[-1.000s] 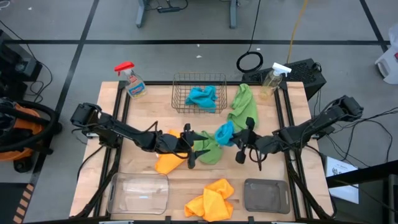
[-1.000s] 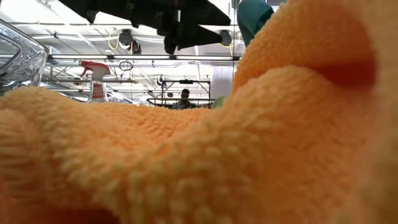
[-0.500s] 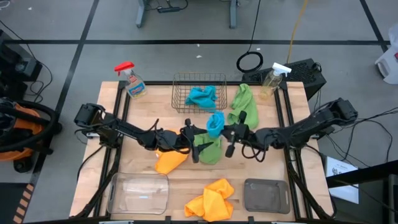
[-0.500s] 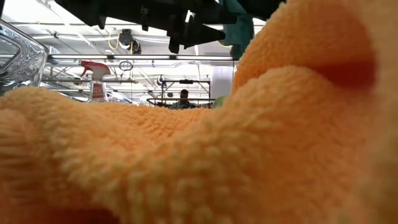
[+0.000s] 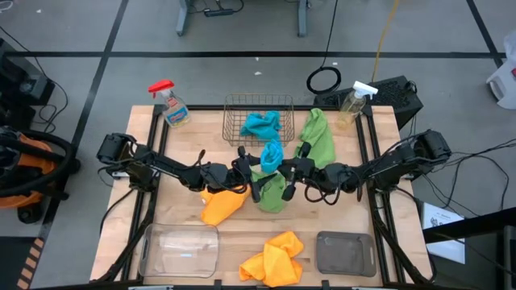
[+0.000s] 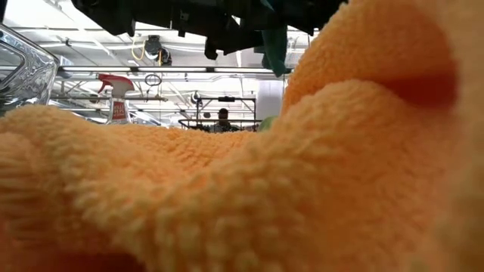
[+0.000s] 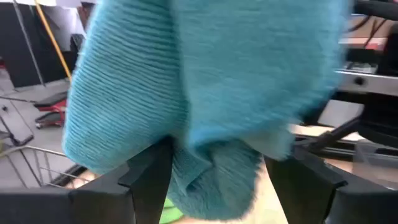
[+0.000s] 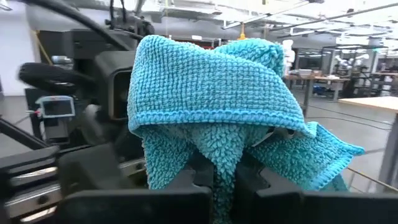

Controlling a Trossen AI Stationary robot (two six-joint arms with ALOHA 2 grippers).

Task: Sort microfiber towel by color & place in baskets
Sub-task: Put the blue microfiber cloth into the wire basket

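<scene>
A teal-blue microfiber towel (image 5: 272, 154) hangs lifted over the table's middle, between my two grippers. My right gripper (image 5: 285, 171) is shut on it. My left gripper (image 5: 253, 175) is open, with one finger on either side of the same towel (image 7: 205, 106); whether they touch it does not show. A second teal towel (image 5: 262, 125) lies in the copper wire basket (image 5: 234, 121). Green towels lie below the grippers (image 5: 272, 193) and near the far right (image 5: 316, 137). Yellow-orange towels lie left of centre (image 5: 219, 207) and at the near edge (image 5: 274, 258). My right gripper pinches a bunched fold of the teal towel (image 8: 222, 163) between its two fingers, reaching in about level from the table's right. Several layers are gathered there. The towel is lifted clear of the table, and a corner (image 6: 274, 47) dangles below the arms.
The clear plastic bin (image 5: 179, 250) and the dark grey bin (image 5: 345, 251) stand at the near edge. Spray bottles stand at the far left (image 5: 172, 105) and far right (image 5: 352, 103). The near yellow-orange towel (image 6: 227, 189) fills most of the low view.
My right gripper has carried the teal towel toward the table's left and slightly toward the far edge, up to my left gripper. The towel still hangs free, now higher. My left gripper has shifted a little toward the far edge and now straddles it.
</scene>
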